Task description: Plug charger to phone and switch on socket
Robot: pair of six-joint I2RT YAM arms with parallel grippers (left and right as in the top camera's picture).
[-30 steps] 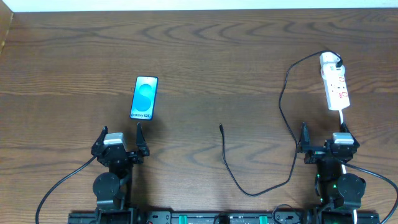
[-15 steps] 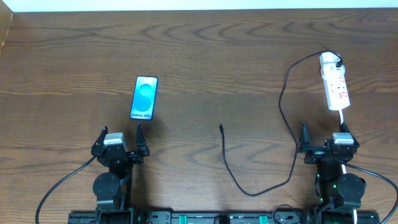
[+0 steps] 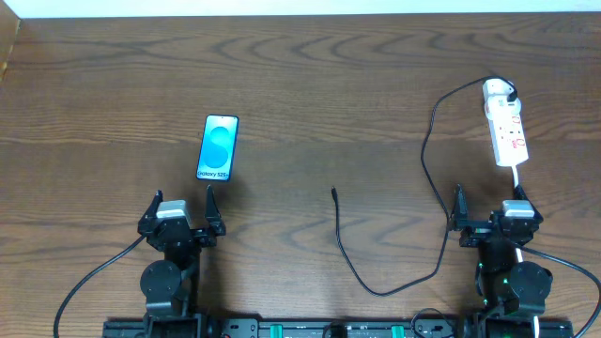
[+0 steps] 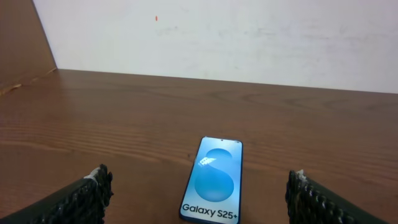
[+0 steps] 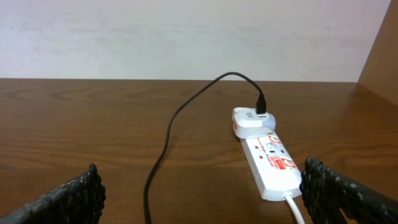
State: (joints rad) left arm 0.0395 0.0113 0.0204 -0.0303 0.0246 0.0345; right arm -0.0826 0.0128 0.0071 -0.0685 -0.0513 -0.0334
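The left gripper (image 3: 182,194), black with ribbed finger pads, sits at the lower left of the overhead frame with its jaws spread wide and nothing between them. Just above it lies the phone (image 3: 218,147), a slim black-edged rectangle with a bright blue screen reading "Galaxy S25+", flat on the dark brown wooden table (image 3: 329,75) and touching neither finger.

At the lower right, the right gripper (image 3: 488,192) is likewise wide open and empty. Above it, in the upper right, lies the socket (image 3: 505,131), a narrow white power strip with red switch marks, its white cord (image 3: 516,176) trailing down toward that gripper. The charger (image 3: 427,160), a thin black cable, has its white plug seated at the strip's top end; it arcs left, drops, loops along the lower centre and ends with its small tip lying loose at mid-frame, well apart from the phone.
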